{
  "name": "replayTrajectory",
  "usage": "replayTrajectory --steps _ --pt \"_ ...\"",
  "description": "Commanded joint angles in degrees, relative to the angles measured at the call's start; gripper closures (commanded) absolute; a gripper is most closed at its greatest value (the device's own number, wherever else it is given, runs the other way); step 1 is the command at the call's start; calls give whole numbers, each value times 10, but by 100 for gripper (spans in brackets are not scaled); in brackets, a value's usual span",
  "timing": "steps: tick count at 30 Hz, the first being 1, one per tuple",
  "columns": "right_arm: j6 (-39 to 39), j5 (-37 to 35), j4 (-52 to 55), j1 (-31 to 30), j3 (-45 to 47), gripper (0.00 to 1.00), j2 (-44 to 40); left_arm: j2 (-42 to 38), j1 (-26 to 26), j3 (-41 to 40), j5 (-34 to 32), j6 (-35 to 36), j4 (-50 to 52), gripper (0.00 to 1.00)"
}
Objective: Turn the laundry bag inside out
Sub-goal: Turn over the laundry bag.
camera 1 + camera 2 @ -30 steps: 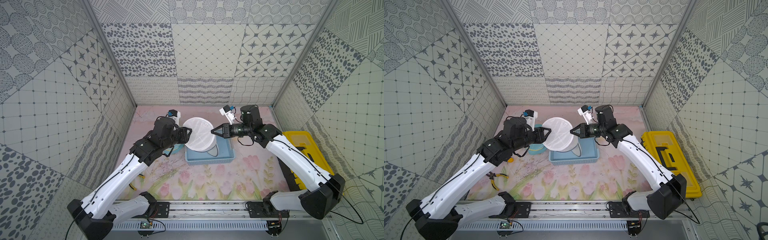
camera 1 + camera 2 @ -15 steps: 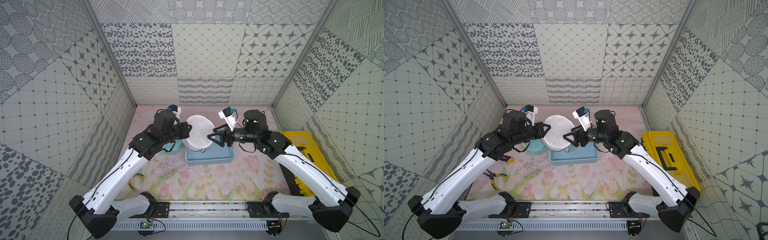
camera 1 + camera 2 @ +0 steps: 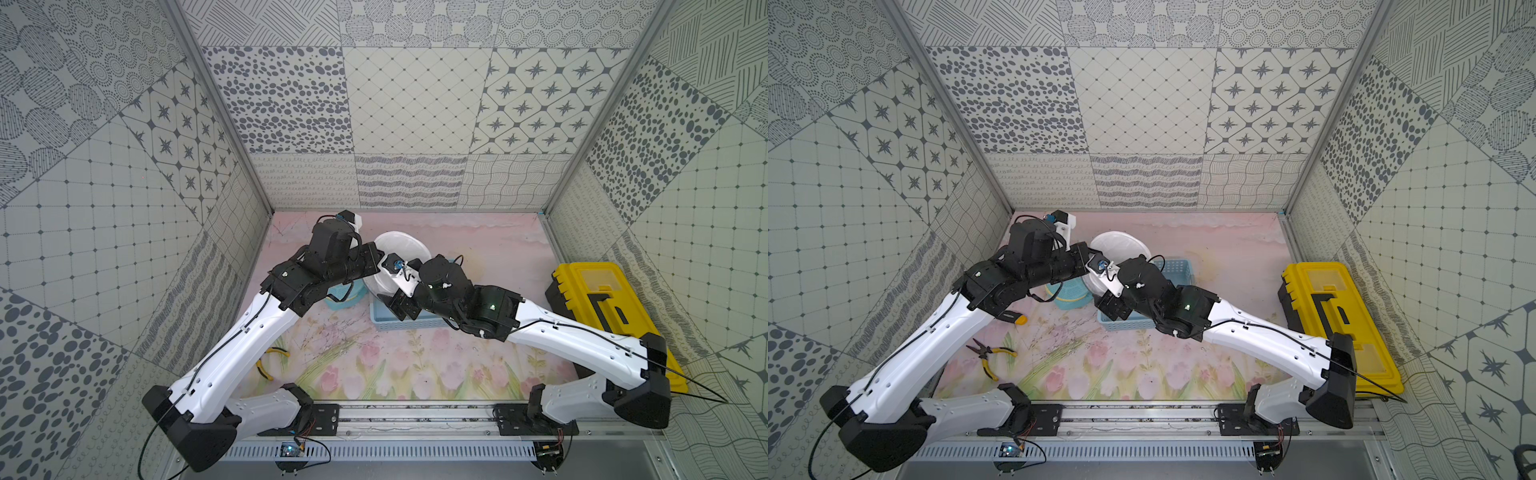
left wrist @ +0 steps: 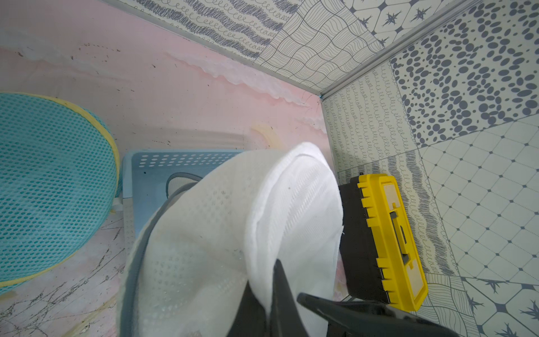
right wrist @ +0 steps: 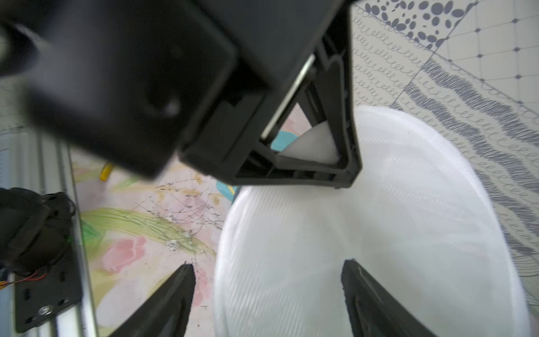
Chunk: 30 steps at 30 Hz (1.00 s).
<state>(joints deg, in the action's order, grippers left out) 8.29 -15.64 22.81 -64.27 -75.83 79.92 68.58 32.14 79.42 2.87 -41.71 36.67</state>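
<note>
I'm watching my left gripper (image 4: 267, 280) clamping on the rim of the white laundry bag (image 3: 401, 249), holding it up on edge above the blue basket (image 3: 1177, 266), toward the middle of the table's (image 3: 478, 249) back edge. My right gripper (image 5: 268, 264) is facing the bag's mesh face with jaws wide apart, gripping nothing.

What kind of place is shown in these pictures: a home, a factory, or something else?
Probably a robot test booth, not a home: grey-patterned panel walls enclose a flower-printed pink tabletop, a bare metal rail edges its front, and a white mesh laundry bag serves as prop.
</note>
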Motion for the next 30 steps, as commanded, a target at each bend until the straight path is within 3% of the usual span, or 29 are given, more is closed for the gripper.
replayTrajectory --steps 1,4,7,8,9,10,11,13,14,18,21,23,28,30 --pt "44 -95 -70 -6 12 19 15 -4 -4 7 19 -15 -8 100" --pt "47 -122 -83 -5 15 33 21 -6 -4 6 24 -17 -8 100" --pt "50 -134 -85 -4 13 68 26 -6 -4 6 30 -21 -7 100" --pt "48 -139 -84 -4 13 87 24 -7 -4 7 32 -22 -8 100" --pt "44 -144 -85 -5 13 98 22 -8 -4 9 33 -21 -8 100" --pt "36 -143 -81 -2 12 100 17 -9 -5 12 34 -17 -8 100" --pt "19 -137 -75 2 8 100 10 -10 -5 14 38 -10 -11 91" --pt "-30 -91 -45 24 -9 100 -6 -16 -6 18 37 9 -8 56" --pt "-60 -61 -28 43 -20 100 -16 -23 -6 16 37 23 -10 44" --pt "-173 109 8 126 -54 100 -54 -92 -8 -26 24 72 -51 22" --pt "-241 244 10 197 -68 100 -73 -170 -9 -90 18 108 -99 12" --pt "-270 324 9 229 -75 100 -79 -210 -9 -133 48 129 -130 11" --pt "-313 482 -19 287 -83 100 -87 -223 -7 -197 160 113 -153 19" --pt "-320 517 -24 297 -84 100 -89 -225 -4 -226 175 89 -185 22"
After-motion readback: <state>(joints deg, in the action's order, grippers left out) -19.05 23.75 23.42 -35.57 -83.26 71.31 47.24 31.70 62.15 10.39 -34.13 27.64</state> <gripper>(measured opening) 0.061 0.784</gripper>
